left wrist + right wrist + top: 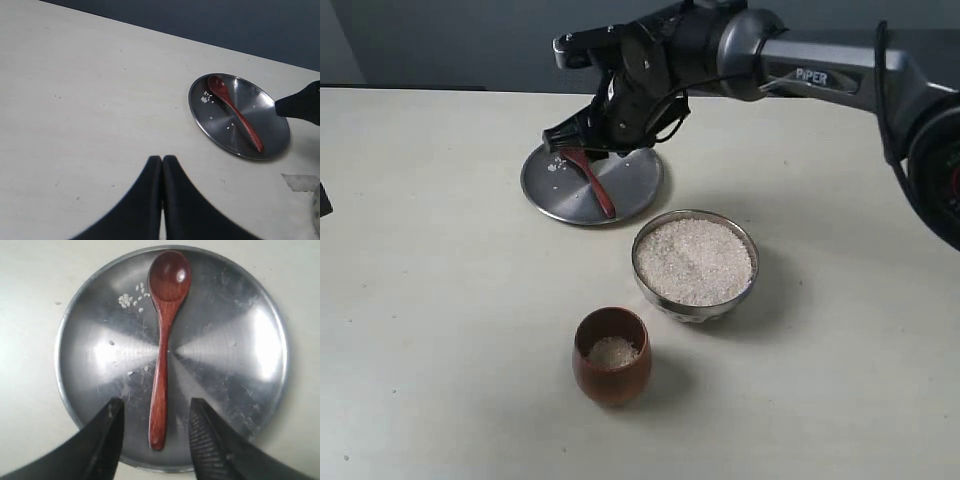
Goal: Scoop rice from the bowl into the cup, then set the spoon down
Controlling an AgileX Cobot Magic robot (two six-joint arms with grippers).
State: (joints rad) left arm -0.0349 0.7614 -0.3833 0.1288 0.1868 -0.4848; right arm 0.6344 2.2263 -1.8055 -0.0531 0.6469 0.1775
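Observation:
The wooden spoon (161, 350) lies flat on the steel plate (235, 365), head away from my right gripper (156, 412). That gripper is open, its fingers on either side of the handle's end without touching it. In the exterior view the right gripper (582, 143) hangs over the plate (632, 182) and the spoon (592, 180). The steel bowl (695, 301) holds a heap of rice (695, 260). In front of it stands the wooden cup (611, 372) with some rice (613, 351) inside. My left gripper (162, 159) is shut over bare table, far from the spoon (234, 111).
A few loose grains (131, 297) lie on the plate beside the spoon's head. The right arm (820, 72) reaches in from the right above the table's back.

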